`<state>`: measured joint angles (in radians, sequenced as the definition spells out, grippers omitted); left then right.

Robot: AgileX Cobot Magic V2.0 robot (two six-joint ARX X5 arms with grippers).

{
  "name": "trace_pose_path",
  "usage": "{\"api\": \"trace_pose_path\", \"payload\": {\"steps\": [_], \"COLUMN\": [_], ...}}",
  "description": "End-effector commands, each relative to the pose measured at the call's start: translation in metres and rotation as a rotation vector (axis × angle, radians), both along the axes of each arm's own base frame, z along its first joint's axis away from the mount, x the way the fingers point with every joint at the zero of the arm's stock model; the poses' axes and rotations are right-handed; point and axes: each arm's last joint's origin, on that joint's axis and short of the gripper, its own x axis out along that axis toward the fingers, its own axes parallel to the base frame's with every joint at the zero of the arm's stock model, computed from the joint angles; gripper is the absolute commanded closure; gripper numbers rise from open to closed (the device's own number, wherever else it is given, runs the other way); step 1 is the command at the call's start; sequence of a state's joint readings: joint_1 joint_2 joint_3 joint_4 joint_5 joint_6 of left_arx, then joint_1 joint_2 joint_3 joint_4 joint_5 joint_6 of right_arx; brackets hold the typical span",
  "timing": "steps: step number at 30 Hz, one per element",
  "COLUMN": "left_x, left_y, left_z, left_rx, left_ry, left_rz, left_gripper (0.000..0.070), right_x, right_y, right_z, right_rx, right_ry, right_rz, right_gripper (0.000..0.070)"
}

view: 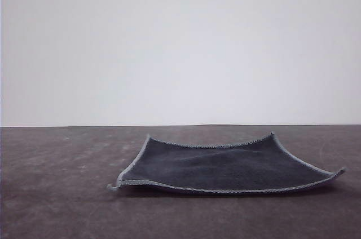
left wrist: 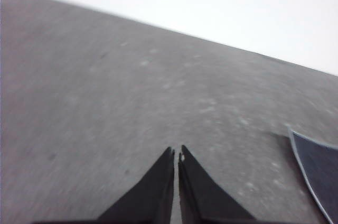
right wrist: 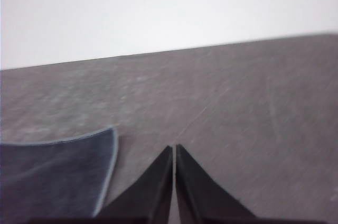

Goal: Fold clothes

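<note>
No brand, label or readable writing is seen on any item. The table (view: 56, 194) is a dark grey-brown matte surface with faint pale scuffs and specks, backed by a plain white wall (view: 180, 41). The cloth (view: 225, 166) is laid flat on the table, right of centre, dark charcoal face up, light grey stitched edging all round, corners curled slightly upward; a shadow is cast under its near edge. The left gripper (left wrist: 177, 154) is seen with black fingers pressed together, nothing between them, over bare table, the cloth's corner (left wrist: 317, 166) lying to its right. The right gripper (right wrist: 174, 149) is likewise pressed together and empty, over bare table just right of the cloth's edge (right wrist: 53, 176).
</note>
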<state>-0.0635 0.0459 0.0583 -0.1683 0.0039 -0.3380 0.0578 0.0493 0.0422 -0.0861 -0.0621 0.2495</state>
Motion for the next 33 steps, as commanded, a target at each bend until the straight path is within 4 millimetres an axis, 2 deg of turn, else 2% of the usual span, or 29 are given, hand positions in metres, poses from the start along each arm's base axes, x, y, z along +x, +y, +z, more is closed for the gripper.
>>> {"api": "trace_pose_path", "payload": {"steps": [1, 6, 10, 14, 19, 24, 28, 29, 30, 31, 33], "left_x": [-0.001, 0.011, 0.032, 0.058, 0.086, 0.098, 0.101, 0.101, 0.101, 0.101, 0.101], "left_y": [0.0, -0.001, -0.004, -0.009, -0.016, -0.023, -0.026, -0.027, -0.027, -0.028, -0.028], "left_z": [0.017, 0.057, 0.091, 0.11, 0.107, 0.092, 0.085, 0.085, 0.085, 0.085, 0.085], "left_rx": [-0.089, -0.085, -0.022, 0.018, -0.033, -0.065, -0.07, -0.07, -0.07, -0.069, -0.072], "left_ry": [-0.022, 0.023, 0.091, 0.159, 0.231, 0.327, 0.377, 0.381, 0.382, 0.382, 0.382], "left_rz": [0.027, 0.018, -0.044, -0.164, -0.338, -0.438, -0.453, -0.455, -0.457, -0.459, -0.46], "left_gripper": [0.0696, 0.0673, 0.0671, 0.0671, 0.0671, 0.0654, 0.0481, 0.0443, 0.0418, 0.0403, 0.0385], "right_x": [0.0, 0.017, 0.048, 0.084, 0.123, 0.143, 0.146, 0.146, 0.146, 0.145, 0.145], "right_y": [0.001, 0.004, 0.008, 0.012, 0.019, 0.023, 0.023, 0.023, 0.023, 0.023, 0.023], "right_z": [0.017, 0.06, 0.094, 0.11, 0.104, 0.082, 0.073, 0.073, 0.073, 0.073, 0.072], "right_rx": [0.084, 0.08, 0.032, 0.001, 0.043, 0.072, 0.068, 0.064, 0.062, 0.063, 0.065], "right_ry": [-0.008, 0.067, 0.16, 0.277, 0.425, 0.529, 0.575, 0.577, 0.58, 0.584, 0.598], "right_rz": [0.015, 0.085, 0.173, 0.272, 0.441, 0.487, 0.491, 0.493, 0.494, 0.495, 0.494], "right_gripper": [0.0693, 0.0692, 0.0692, 0.0692, 0.0692, 0.0691, 0.0691, 0.0671, 0.0596, 0.0476, 0.0177]}}
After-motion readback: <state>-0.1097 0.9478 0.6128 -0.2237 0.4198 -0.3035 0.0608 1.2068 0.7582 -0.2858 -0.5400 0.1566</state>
